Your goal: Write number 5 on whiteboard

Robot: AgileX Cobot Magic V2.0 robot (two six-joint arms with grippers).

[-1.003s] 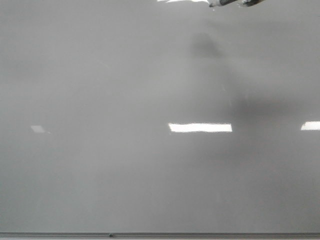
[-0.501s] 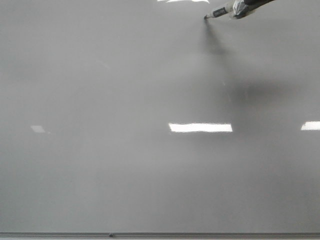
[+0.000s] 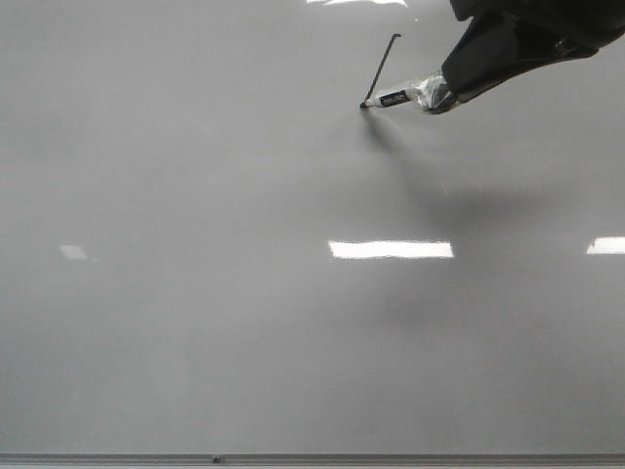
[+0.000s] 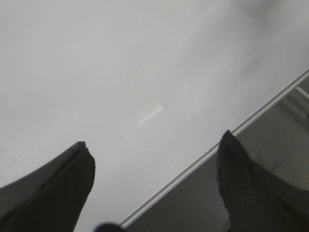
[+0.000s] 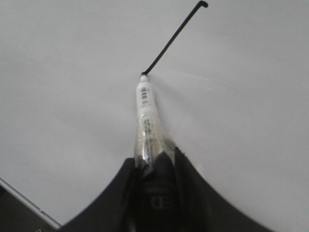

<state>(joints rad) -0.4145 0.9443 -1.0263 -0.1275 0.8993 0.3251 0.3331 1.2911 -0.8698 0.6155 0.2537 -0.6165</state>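
The whiteboard (image 3: 195,293) fills the front view, glossy pale grey. Of the number 5, a single thin black slanted stroke (image 3: 381,70) shows near the top right, with a small hook at its upper end. My right gripper (image 3: 437,95) is shut on a white-barrelled marker (image 3: 395,98), whose tip touches the stroke's lower end. The right wrist view shows the same marker (image 5: 147,116) between the shut right gripper (image 5: 154,162), with the stroke (image 5: 176,36) running away from the tip. My left gripper (image 4: 155,142) is open and empty over the board's edge; it is out of the front view.
A thin grey metal edge (image 3: 312,458) runs along the board's bottom, also seen as a diagonal strip (image 4: 217,147) in the left wrist view, with a darker surface (image 4: 275,140) beyond it. Bright light reflections (image 3: 391,249) lie on the board.
The right gripper and marker came in from the top edge and slid down and left across the board. The slanted black stroke appeared behind the tip.
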